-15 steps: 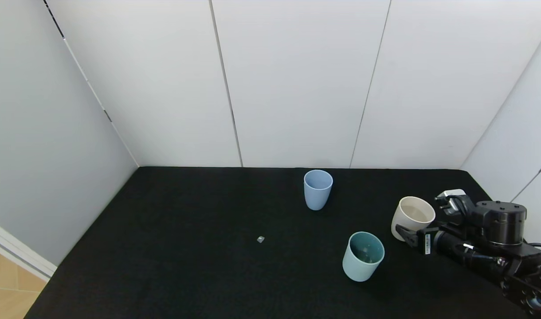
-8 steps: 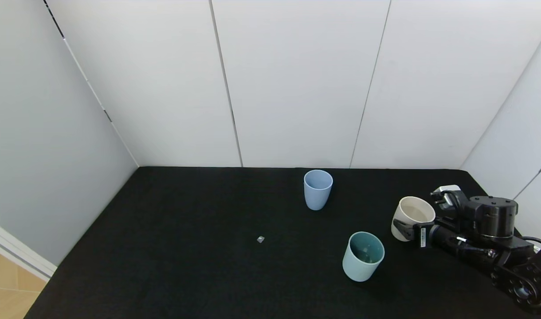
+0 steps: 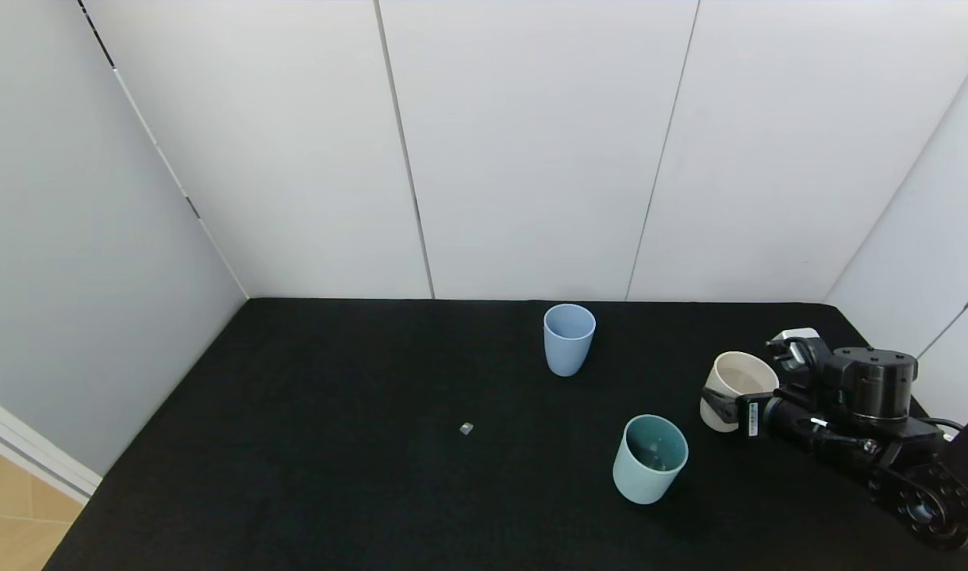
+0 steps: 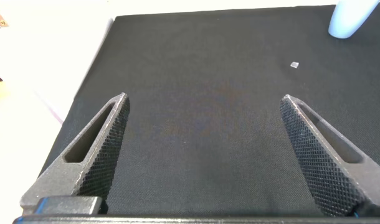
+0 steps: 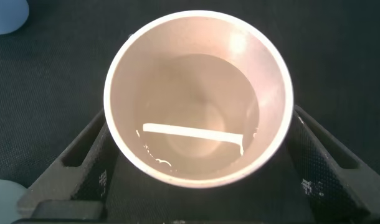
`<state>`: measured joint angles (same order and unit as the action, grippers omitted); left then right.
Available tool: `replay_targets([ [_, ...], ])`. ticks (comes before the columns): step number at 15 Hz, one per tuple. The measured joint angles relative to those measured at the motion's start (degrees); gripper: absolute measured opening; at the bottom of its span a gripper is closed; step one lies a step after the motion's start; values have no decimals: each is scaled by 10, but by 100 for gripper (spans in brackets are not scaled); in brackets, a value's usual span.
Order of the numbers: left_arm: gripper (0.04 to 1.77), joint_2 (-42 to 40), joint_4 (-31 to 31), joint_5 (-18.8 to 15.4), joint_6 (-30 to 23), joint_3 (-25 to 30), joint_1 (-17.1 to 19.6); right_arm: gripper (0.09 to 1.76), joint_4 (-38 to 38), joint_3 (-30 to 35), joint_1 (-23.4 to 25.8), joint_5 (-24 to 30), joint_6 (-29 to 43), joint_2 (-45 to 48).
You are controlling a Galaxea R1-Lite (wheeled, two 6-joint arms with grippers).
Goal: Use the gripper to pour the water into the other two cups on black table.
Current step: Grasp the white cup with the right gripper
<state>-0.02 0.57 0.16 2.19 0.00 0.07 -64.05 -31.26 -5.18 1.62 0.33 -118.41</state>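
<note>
- Right gripper [image 3: 718, 400] at the right edge of the head view, lower half, reaching in from the right toward the cream cup [image 3: 736, 390]; one finger [image 3: 720, 402] lying against the cup's near side.
- In the right wrist view, same gripper [image 5: 196, 155] spread wide with the cream cup [image 5: 198, 96] standing between its two fingers [image 5: 84, 152]; contact between fingers and cup wall not clear enough to call a grip.
- Water [image 5: 196, 127] pooled in the bottom of the cream cup, with a bright streak of light across its surface.
- Blue cup [image 3: 568, 339] upright at centre frame in the head view, near the back edge of the black table [image 3: 333, 444]; also at the upper right corner of the left wrist view [image 4: 352, 17] and the upper left corner of the right wrist view [image 5: 6, 14].
- Teal cup [image 3: 649, 457] upright at lower right of centre in the head view, well apart from the blue cup and near the cream cup without touching it; sliver of it at the lower left corner of the right wrist view [image 5: 3, 200].
- Small grey speck [image 3: 466, 428] on the cloth left of the teal cup, around mid-frame; also in the upper right of the left wrist view [image 4: 294, 65].
- Left gripper [image 4: 205, 149] seen only in its own wrist view, spread wide over bare black cloth, holding nothing.
</note>
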Motion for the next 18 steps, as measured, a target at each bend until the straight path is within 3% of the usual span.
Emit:
replay_targets([
  [10,172,0,0,0,0,0,0,171,2,-18,-4,2,-1,-12],
  [12,172,0,0,0,0,0,0,138,2,-19,-4,2,-1,-14],
  [13,172,0,0,0,0,0,0,132,1,-19,-4,2,0,-14],
  [18,172,0,0,0,0,0,0,129,1,-19,-4,2,0,-14],
])
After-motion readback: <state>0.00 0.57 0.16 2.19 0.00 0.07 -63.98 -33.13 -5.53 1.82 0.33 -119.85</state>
